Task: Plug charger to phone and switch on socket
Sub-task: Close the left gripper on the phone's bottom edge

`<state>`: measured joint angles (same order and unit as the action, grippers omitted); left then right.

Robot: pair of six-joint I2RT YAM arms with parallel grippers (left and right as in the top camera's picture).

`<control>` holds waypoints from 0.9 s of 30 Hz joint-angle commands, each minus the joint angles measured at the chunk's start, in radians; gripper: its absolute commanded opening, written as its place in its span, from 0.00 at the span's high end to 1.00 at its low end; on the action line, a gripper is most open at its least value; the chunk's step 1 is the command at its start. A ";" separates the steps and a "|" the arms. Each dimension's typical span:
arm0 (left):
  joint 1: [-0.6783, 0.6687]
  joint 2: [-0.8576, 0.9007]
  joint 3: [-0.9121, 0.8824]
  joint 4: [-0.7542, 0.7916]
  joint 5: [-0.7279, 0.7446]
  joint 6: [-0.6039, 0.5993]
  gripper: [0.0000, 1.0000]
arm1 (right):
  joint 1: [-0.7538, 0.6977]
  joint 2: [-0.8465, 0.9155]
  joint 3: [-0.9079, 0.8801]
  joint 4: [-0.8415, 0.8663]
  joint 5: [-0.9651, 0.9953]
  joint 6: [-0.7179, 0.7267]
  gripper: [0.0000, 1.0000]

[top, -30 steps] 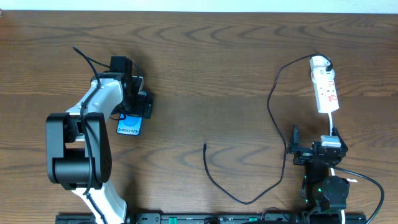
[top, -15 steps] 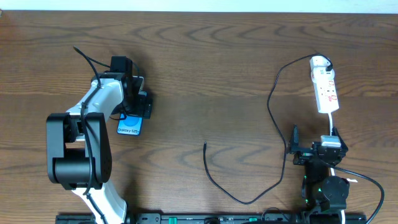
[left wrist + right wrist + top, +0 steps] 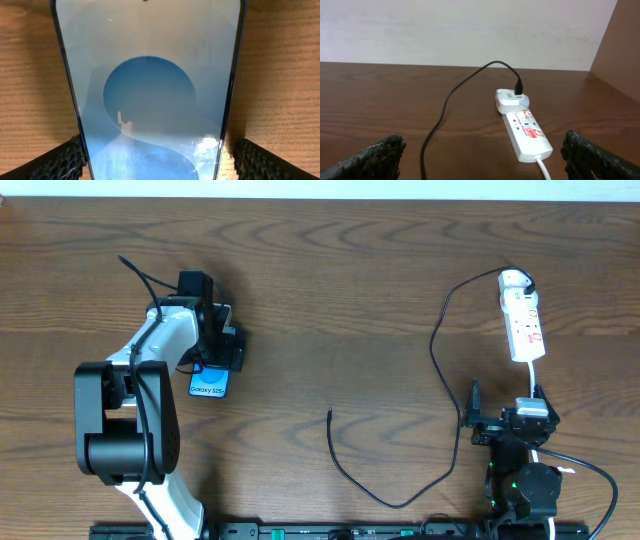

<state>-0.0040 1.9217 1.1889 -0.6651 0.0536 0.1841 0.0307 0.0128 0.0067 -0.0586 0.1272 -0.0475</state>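
Observation:
The phone (image 3: 208,385), blue-screened with a white "Galaxy S25" strip, lies flat at the left, and fills the left wrist view (image 3: 150,100). My left gripper (image 3: 218,350) straddles it, open; one pad (image 3: 60,162) is at the phone's edge and the other pad (image 3: 260,160) stands a little off it. The charger (image 3: 434,350) is a thin black cable; its loose tip (image 3: 329,413) lies mid-table and its plug (image 3: 519,92) sits in the far end of the socket (image 3: 525,328). My right gripper (image 3: 506,398) hangs open just short of the socket (image 3: 527,132).
The socket's white cord (image 3: 535,375) runs back under my right arm. The charger loops along the front edge (image 3: 400,503). A pale wall (image 3: 470,30) rises behind the table's far edge. Bare wood lies between phone and cable tip.
Hardly anything: the phone's near end sits a touch straighter under the left gripper. The right arm, cable and socket have not moved.

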 commanded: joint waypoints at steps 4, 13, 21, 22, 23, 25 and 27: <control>-0.003 0.027 -0.015 -0.011 -0.021 0.006 0.06 | 0.008 -0.006 -0.002 -0.003 0.000 -0.002 0.01; -0.003 0.027 -0.015 -0.010 -0.021 0.007 0.07 | 0.008 -0.006 -0.001 -0.003 0.000 -0.002 0.01; -0.003 0.027 -0.015 -0.011 -0.021 0.007 0.10 | 0.008 -0.006 -0.002 -0.003 0.000 -0.002 0.01; -0.003 0.027 -0.015 -0.011 -0.021 0.007 0.11 | 0.008 -0.006 -0.002 -0.003 0.000 -0.002 0.01; -0.003 0.027 -0.015 -0.011 -0.021 0.007 0.11 | 0.008 -0.006 -0.002 -0.003 0.000 -0.002 0.01; -0.003 0.027 -0.015 -0.011 -0.021 0.007 0.11 | 0.008 -0.006 -0.001 -0.003 0.000 -0.002 0.01; -0.003 0.027 -0.015 -0.011 -0.021 0.007 0.11 | 0.008 -0.006 -0.002 -0.003 0.000 -0.002 0.01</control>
<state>-0.0040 1.9217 1.1889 -0.6693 0.0536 0.1841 0.0307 0.0128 0.0067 -0.0586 0.1272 -0.0479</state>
